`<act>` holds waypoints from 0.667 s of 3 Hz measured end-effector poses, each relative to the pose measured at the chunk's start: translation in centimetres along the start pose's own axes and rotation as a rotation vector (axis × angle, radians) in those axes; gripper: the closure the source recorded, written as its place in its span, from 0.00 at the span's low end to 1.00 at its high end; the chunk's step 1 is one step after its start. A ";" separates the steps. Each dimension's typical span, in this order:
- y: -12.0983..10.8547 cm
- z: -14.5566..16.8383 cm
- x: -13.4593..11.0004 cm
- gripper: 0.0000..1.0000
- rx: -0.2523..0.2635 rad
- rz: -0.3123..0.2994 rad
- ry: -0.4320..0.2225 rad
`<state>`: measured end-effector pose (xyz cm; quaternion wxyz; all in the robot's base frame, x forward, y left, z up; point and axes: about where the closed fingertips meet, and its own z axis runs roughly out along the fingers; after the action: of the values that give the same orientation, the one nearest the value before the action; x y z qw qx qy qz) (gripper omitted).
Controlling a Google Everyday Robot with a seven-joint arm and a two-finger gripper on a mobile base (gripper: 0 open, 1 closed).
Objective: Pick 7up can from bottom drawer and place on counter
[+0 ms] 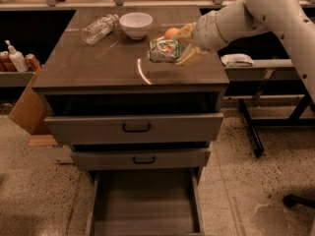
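Note:
The 7up can [162, 50], whitish-silver with green and red marks, is held lying sideways in my gripper [181, 47] just above the right half of the counter [98, 65]. The gripper's tan fingers [189, 58] close on the can from the right, and my white arm reaches in from the upper right. The bottom drawer [143, 200] is pulled open below, and its dark flat inside holds nothing that I can see.
A white bowl [136, 24] and a clear plastic bottle [98, 29] lie at the back of the counter. An orange [171, 33] sits just behind the gripper. Two shallower drawers with black handles [136, 128] stick out slightly. Red cans [6, 60] stand on a left shelf.

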<state>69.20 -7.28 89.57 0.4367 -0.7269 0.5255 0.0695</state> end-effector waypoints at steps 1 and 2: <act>-0.3 1.5 1.0 0.81 -0.065 0.072 0.016; -0.5 2.5 1.4 0.57 -0.106 0.112 0.024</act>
<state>71.09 -6.44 87.56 0.3867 -0.7193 0.5660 0.1125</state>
